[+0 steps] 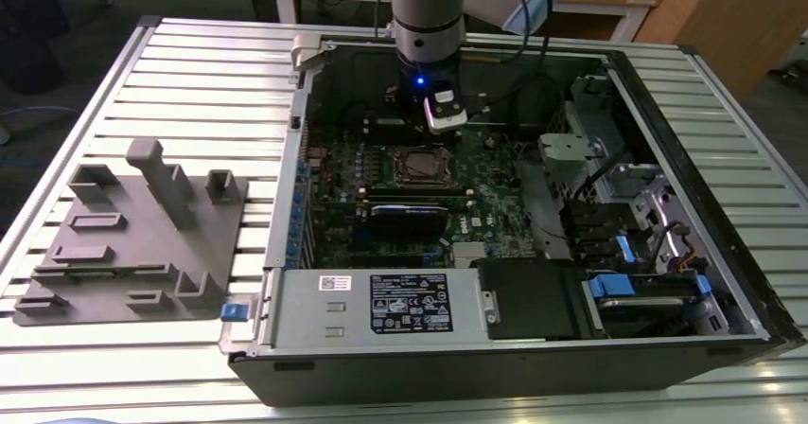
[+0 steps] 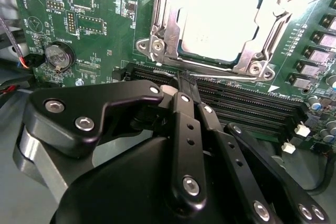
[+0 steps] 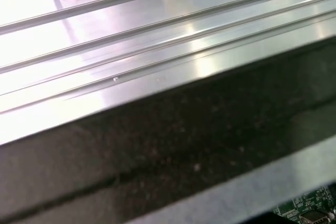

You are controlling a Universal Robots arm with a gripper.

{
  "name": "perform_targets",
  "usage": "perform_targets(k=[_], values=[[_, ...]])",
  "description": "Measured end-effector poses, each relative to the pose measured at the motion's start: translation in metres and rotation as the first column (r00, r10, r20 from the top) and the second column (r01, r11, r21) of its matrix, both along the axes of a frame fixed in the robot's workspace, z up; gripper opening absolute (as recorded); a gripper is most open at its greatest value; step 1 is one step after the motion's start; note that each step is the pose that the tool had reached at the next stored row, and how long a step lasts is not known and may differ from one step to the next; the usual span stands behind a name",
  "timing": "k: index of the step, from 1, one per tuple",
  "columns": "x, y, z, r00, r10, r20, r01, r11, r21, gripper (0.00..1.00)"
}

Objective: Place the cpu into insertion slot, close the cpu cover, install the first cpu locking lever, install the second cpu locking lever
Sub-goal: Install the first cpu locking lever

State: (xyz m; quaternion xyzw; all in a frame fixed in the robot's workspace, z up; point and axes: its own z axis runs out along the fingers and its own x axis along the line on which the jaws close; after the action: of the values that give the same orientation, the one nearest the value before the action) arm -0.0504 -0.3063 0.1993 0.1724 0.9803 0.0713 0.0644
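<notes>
The cpu [image 2: 219,20], a pale silver square, lies in the insertion slot [image 1: 417,166] on the green motherboard [image 2: 100,40]. The cpu cover [image 2: 164,22], a shiny metal frame, lies flat around the cpu's face. My gripper [image 2: 185,77] hovers just beside the socket's edge, over the black memory slots [image 2: 247,108]. Its black fingers [image 2: 184,114] meet at the tips with nothing between them. In the exterior view the gripper [image 1: 441,121] hangs inside the open computer case, a little behind the socket. I cannot make out the locking levers' positions.
The open case [image 1: 657,121] lies on a slotted aluminium table [image 1: 189,64]. A grey fixture [image 1: 139,235] sits at the exterior view's left. A long black card [image 1: 407,212], a power supply [image 1: 378,301] and drive bays [image 1: 631,235] crowd the case. The first wrist view shows table slats [image 3: 157,35] and the dark case wall [image 3: 184,145].
</notes>
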Motion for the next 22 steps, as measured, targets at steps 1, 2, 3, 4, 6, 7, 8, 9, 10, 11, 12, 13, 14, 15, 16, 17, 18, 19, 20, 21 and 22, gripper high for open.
perform_targets(k=[1,2,3,4,6,7,8,9,10,11,12,13,14,15,16,17,18,19,20,21,22], values=[[0.0,0.0001,0.0,1.0,0.0,0.0002,0.0,1.0,0.0002,0.11],[0.0,0.0002,-0.0001,1.0,0.0,0.0006,0.0,1.0,0.0002,0.11],[-0.0001,0.0002,-0.0001,1.0,0.0,0.001,0.0,1.0,0.0002,0.11],[-0.0001,0.0002,-0.0002,1.0,0.0,0.0014,0.0,1.0,0.0,0.11],[-0.0002,0.0003,-0.0005,1.0,0.0,0.003,0.0,1.0,0.0,0.11],[-0.0001,0.0003,-0.0008,1.0,0.0,0.0034,0.0,1.0,0.0001,0.11],[-0.0001,0.0003,-0.0011,1.0,0.0,0.0039,0.0,1.0,0.0001,0.11],[-0.0001,0.0003,-0.0017,1.0,0.0,0.0042,0.0,1.0,0.0002,0.11],[-0.0002,0.0003,-0.0022,1.0,0.0,0.0044,0.0,1.0,0.0,0.11],[-0.0002,0.0003,-0.0027,1.0,0.0,0.0048,0.0,1.0,-0.0001,0.11],[-0.0002,0.0003,-0.0031,1.0,0.0,0.0051,0.0,1.0,-0.0002,0.11],[-0.0002,0.0002,-0.0033,1.0,0.0,0.0053,0.0,1.0,-0.0005,0.11],[-0.0002,0.0002,-0.0034,1.0,0.0,0.0054,0.0,1.0,-0.0009,0.11],[-0.0002,0.0002,-0.0035,1.0,0.0,0.0055,0.0,1.0,-0.0012,0.11],[-0.0002,0.0003,-0.0035,1.0,0.0,0.0058,0.0,1.0,-0.0014,0.11],[-0.0002,0.0003,-0.0036,1.0,0.0,0.0059,0.0,1.0,-0.0013,0.11],[-0.0002,0.0004,-0.0036,1.0,0.0,0.0061,0.0,1.0,-0.0013,0.11],[-0.0002,0.0006,-0.0036,1.0,0.0,0.006,0.0,1.0,-0.0013,0.11],[-0.0002,0.0007,-0.0034,1.0,0.0,0.0059,0.0,1.0,-0.0013,0.11],[-0.0002,0.0007,-0.0033,1.0,0.0,0.0059,0.0,1.0,-0.0013,0.11],[-0.0002,0.0008,-0.0033,1.0,0.0,0.0061,0.0,1.0,-0.0012,0.11]])
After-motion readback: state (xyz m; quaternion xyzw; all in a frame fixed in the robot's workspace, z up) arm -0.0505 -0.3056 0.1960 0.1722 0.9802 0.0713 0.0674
